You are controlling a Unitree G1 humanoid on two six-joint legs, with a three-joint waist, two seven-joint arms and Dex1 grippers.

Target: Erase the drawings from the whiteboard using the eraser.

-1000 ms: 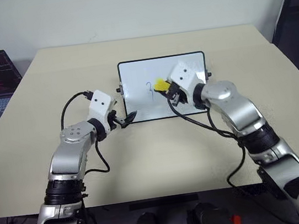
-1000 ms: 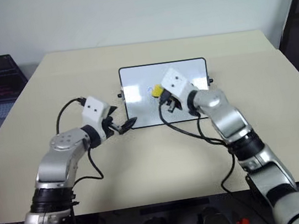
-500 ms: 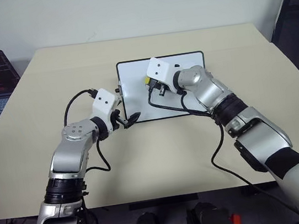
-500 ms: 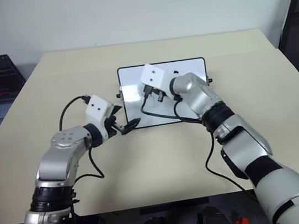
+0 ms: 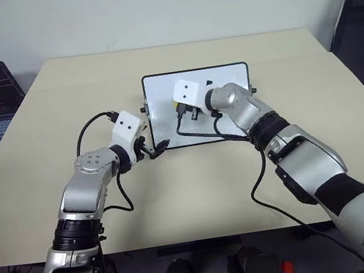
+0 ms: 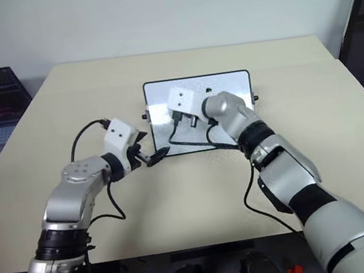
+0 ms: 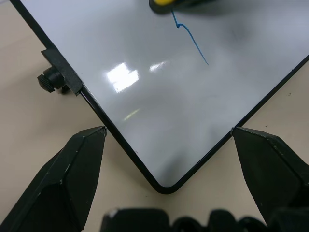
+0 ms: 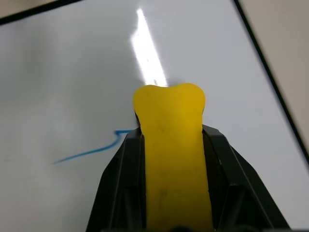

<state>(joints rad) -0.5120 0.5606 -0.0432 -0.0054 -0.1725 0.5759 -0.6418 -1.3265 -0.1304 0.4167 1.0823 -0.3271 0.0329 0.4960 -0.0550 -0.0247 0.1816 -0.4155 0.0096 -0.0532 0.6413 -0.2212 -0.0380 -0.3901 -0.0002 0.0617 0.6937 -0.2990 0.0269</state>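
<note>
Bench [image 5: 197, 195]: pale beige top, rectangular, rounded corners, wide bare areas at near edge and both sides. Whiteboard [image 5: 165, 112] lies flat on bench, about centre, toward far half; glossy white face, thin black frame, small black knob at each side. Thin blue marker stroke on board face [image 7: 190, 41]. Black cable hanging along right arm from its gripper, above board. Board's near rounded corner rests on bench surface [image 7: 166, 186].

We are seeing even, bright overhead light falling on the desk [image 5: 196, 189], with soft shadows lying under the arms. Glare is streaking across the whiteboard [image 7: 159, 96] near its black frame. The eraser [image 8: 171, 159] is looking slightly soft close to the lens.
</note>
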